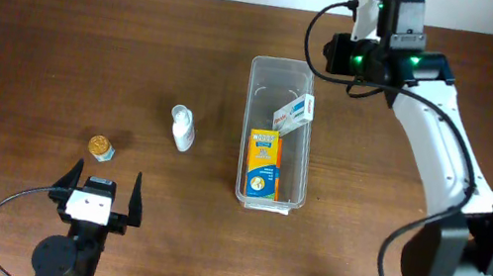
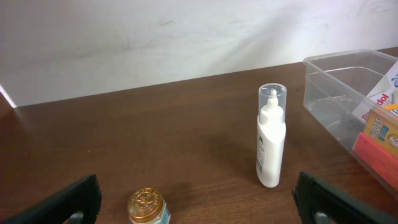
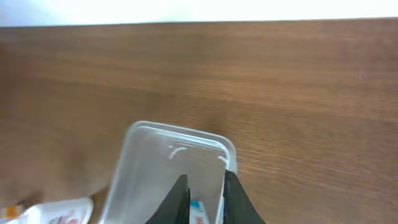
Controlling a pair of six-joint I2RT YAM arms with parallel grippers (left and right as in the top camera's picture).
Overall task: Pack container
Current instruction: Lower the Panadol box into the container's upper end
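The right gripper (image 3: 205, 177) has its fingers drawn close, with only a narrow gap between them. A sliver of white and blue shows in that gap. The bottom edge of the wrist view cuts the fingers off, so I cannot tell whether they pinch that sliver or merely frame it. They hang over the container (image 3: 177, 132), whose far rounded end shows beyond them.

From overhead the container (image 1: 248, 118) lies lengthwise near the middle of the table (image 1: 41, 44). Inside it, a white and blue box (image 1: 295, 113) leans against the right wall, and a yellow box (image 1: 263, 166) lies flat toward the near end. The right gripper's fingers are hard to pick out in the overhead view.

The left gripper (image 1: 109, 173) is spread wide near the table's front edge, touching nothing. Ahead of it stands a gold-lidded jar (image 2: 148, 208), its lower part cut off in the left wrist view. Farther on is an upright white bottle (image 2: 272, 140) with a clear cap, beside the container but apart from it.
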